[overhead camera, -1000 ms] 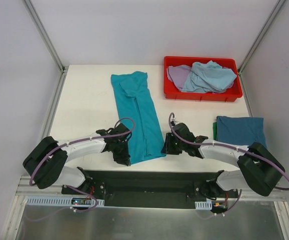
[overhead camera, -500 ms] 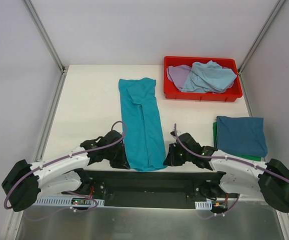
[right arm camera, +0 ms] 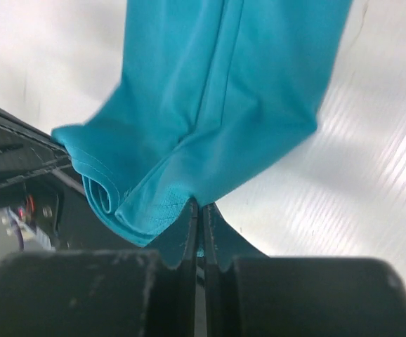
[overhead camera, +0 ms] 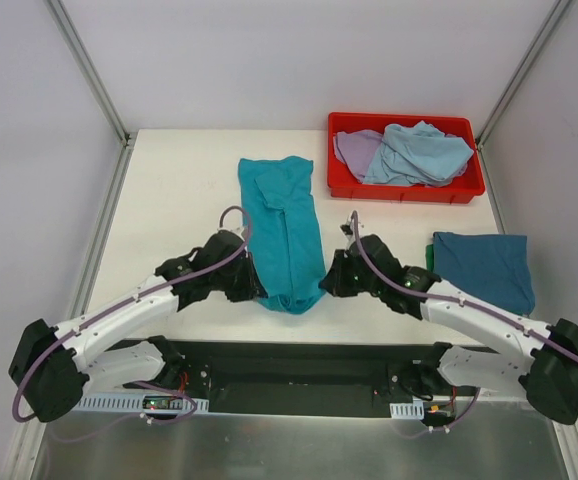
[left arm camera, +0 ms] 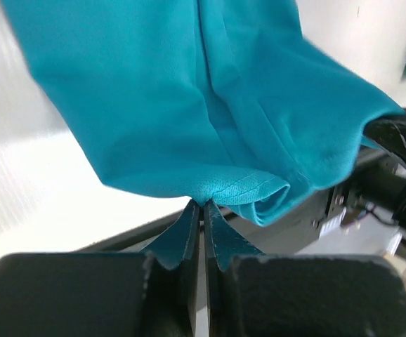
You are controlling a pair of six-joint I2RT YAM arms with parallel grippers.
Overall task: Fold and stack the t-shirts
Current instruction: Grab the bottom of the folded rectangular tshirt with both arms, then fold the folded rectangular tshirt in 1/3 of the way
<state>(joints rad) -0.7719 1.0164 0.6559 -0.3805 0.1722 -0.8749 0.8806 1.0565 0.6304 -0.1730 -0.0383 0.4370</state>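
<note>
A teal t-shirt (overhead camera: 284, 225), folded into a long strip, lies down the middle of the white table. My left gripper (overhead camera: 253, 288) is shut on its near left corner (left arm camera: 210, 189). My right gripper (overhead camera: 327, 283) is shut on its near right corner (right arm camera: 164, 203). Both hold the near hem lifted off the table, so the cloth sags between them. A folded dark blue t-shirt (overhead camera: 484, 268) lies on a green one (overhead camera: 430, 257) at the right edge.
A red bin (overhead camera: 405, 157) at the back right holds crumpled lilac and light blue shirts. The black base plate (overhead camera: 289, 365) runs along the table's near edge. Metal frame posts stand at the back corners.
Both grippers have moved away from the near edge towards the far side, lifting the teal shirt's near hem. The visible strip is shorter.
</note>
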